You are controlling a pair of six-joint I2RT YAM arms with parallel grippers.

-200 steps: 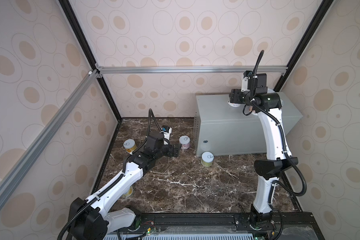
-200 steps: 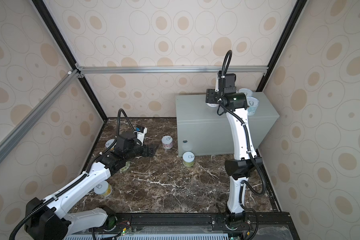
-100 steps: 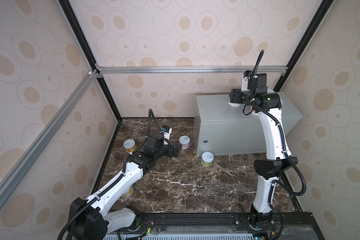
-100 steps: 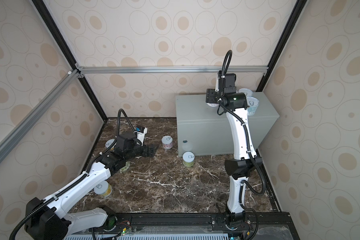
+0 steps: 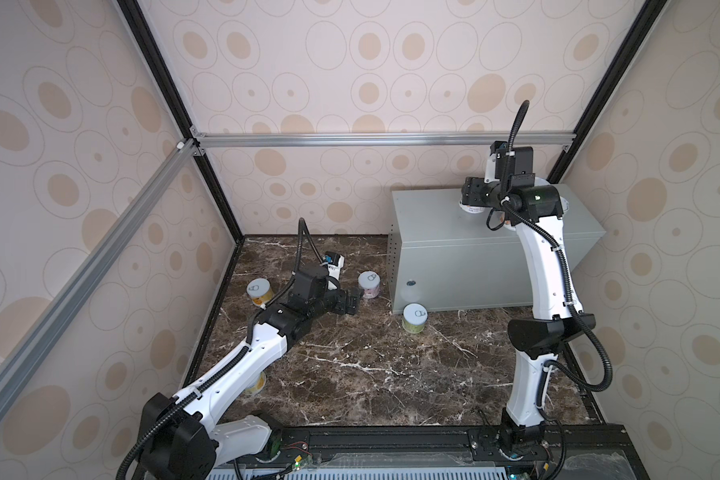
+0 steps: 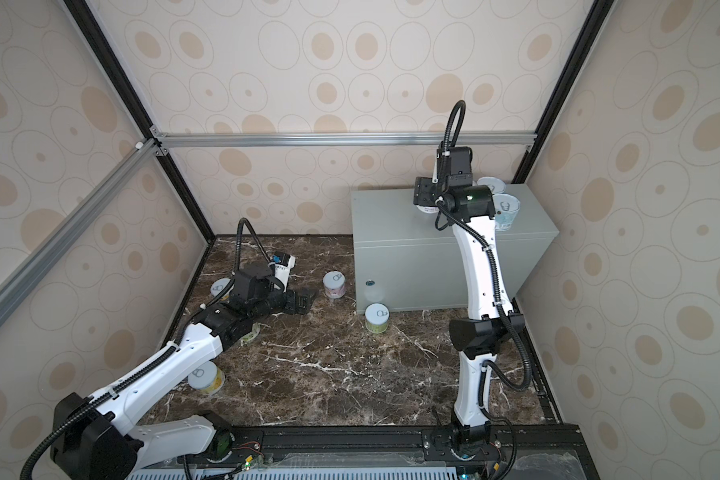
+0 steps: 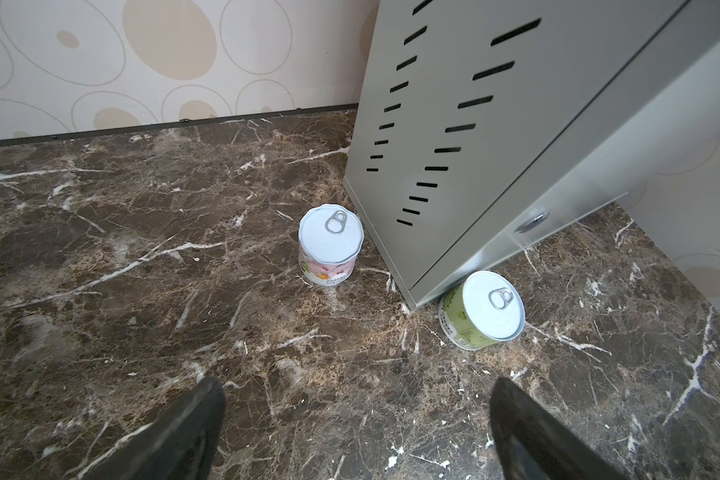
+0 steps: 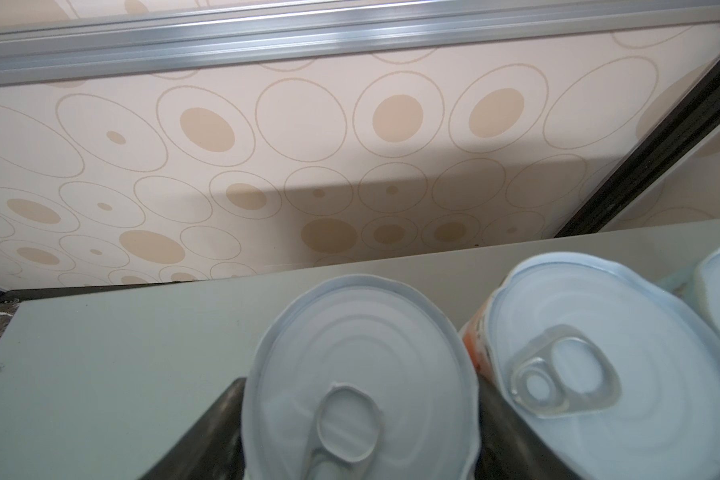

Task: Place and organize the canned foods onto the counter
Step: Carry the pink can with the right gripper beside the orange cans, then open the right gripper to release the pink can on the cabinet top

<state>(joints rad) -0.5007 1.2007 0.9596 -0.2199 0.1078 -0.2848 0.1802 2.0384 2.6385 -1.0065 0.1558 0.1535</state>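
Marble floor (image 5: 371,374), dark brown with white veins, carries the loose tins. Nearest, the near yellow tin (image 6: 206,376) stands upright, half under the left forearm (image 6: 154,374). Farther in, the green tin (image 5: 414,319) stands upright just beside the front corner of the grey metal table (image 5: 474,266), in front of its small round lock (image 5: 411,283). The left hand (image 5: 352,301) lies low over the floor with its fingers (image 7: 175,432) wide apart and nothing between them. It points toward the pink tin (image 5: 368,284), which stands near the table's slotted side, apart from the hand. Level with that tin, by the left wall, stands the far yellow tin (image 5: 259,289). Up over the tabletop, the right hand (image 5: 471,199) is clamped on the held tin (image 8: 358,374), one dark finger against each side; whether its base rests on the top cannot be told. Just beside it stands the orange tin (image 8: 599,353), lid up. Farther right and back, the light-blue tin (image 6: 507,214) and the rearmost tin (image 6: 491,184) stand on the table near its back corner.
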